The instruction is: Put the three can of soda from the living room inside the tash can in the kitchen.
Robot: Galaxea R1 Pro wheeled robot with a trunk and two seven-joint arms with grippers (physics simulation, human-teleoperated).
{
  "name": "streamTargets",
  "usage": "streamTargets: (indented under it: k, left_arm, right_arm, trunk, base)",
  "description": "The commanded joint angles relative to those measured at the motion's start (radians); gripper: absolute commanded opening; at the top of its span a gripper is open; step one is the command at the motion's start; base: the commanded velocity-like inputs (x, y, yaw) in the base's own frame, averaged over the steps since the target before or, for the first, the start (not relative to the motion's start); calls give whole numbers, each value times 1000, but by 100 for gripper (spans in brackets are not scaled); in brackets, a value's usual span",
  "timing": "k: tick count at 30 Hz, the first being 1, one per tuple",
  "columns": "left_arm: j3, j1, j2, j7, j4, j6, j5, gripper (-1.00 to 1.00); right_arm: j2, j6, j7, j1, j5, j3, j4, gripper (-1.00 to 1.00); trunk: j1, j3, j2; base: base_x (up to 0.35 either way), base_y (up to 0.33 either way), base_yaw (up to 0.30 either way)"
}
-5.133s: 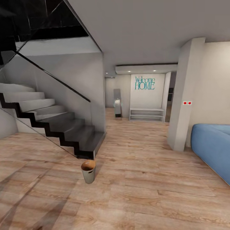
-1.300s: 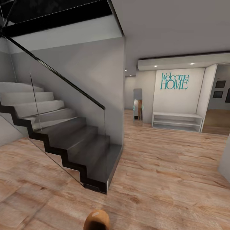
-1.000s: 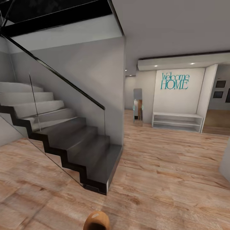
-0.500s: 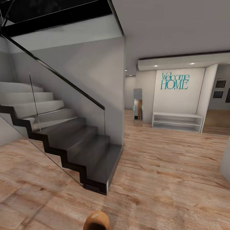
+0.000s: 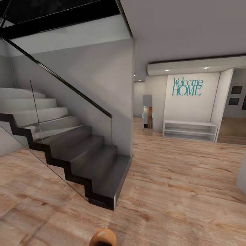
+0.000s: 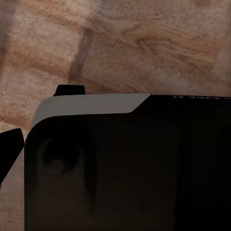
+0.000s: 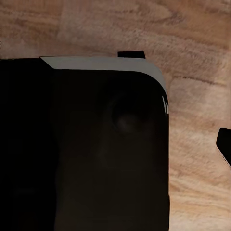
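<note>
At the bottom edge of the head view, a little left of centre, we see the round brown rim of the tash can (image 5: pixel 103 238) standing on the light wood plank floor (image 5: pixel 177 191); only its top shows, cut off by the frame. Just above it in the picture, the dark staircase (image 5: pixel 78 153) climbs toward the upper left, with a glass panel and a black handrail (image 5: pixel 58 77) along its side. In the right half of the frame, farther back, a white wall carries the teal "Welcome HOME" lettering (image 5: pixel 186 86), and a low white shelf (image 5: pixel 190 130) stands below it. A narrow mirror (image 5: pixel 147 112) leans against the wall just left of that shelf.

In the left wrist view we see a dark rounded body (image 6: pixel 125 163) of the robot with a light grey edge, over wood floor. The right wrist view shows a like dark body (image 7: pixel 86 144) over the same planks. We cannot tell how either arm's fingers stand.
</note>
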Motion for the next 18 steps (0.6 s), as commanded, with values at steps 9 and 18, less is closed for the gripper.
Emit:
streamTargets:
  k: [9,18]
  left_arm:
    - [0,0,0,0,-1,0,0,100]
    - [1,0,0,2,-1,0,0,100]
  right_arm:
    - [0,0,-2,0,0,-1,0,100]
    - [0,0,-5,0,0,0,0,100]
  trunk:
    - [0,0,0]
    - [0,0,0]
  base:
    - [245,0,0]
    - [27,0,4]
